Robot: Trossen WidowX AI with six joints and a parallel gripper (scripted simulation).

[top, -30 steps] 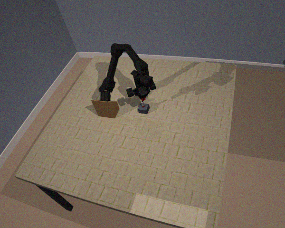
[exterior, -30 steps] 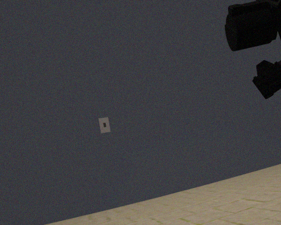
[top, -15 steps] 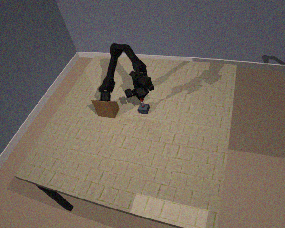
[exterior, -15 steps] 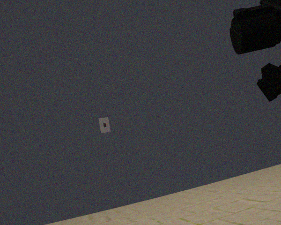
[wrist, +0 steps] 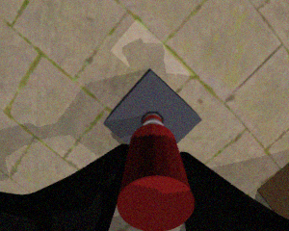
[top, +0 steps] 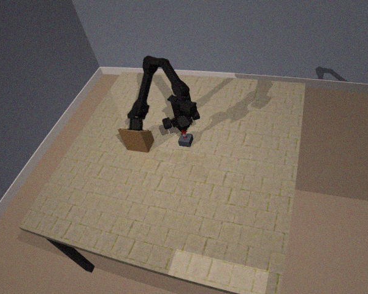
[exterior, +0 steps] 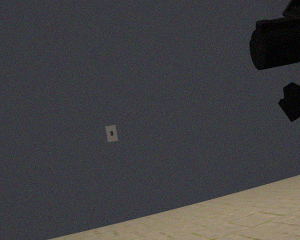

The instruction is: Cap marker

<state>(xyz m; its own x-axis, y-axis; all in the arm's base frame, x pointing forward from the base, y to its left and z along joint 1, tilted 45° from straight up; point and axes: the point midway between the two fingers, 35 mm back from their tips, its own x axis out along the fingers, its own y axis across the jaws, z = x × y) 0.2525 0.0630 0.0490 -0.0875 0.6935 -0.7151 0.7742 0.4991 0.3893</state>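
Observation:
The dark grey holder block [top: 185, 143] [wrist: 149, 91] sits on the table. The marker [top: 184, 136] [wrist: 153, 121] stands upright in it, showing a short white part and a red ring at its foot. My gripper [top: 183, 128] [wrist: 153, 155] is shut on the red cap [top: 184, 131] [wrist: 155, 202], one black finger on each side. The cap is in line over the marker and hides its upper part in the wrist view. How far the cap is down over the marker cannot be told. The exterior view shows neither marker nor holder.
The brown wooden base block [top: 135, 140] [wrist: 285, 190] under the arm stands left of the holder in the top view. Black arm parts [exterior: 279, 43] show at the right edge of the exterior view, with a pale wall plate [exterior: 111, 136] on the wall.

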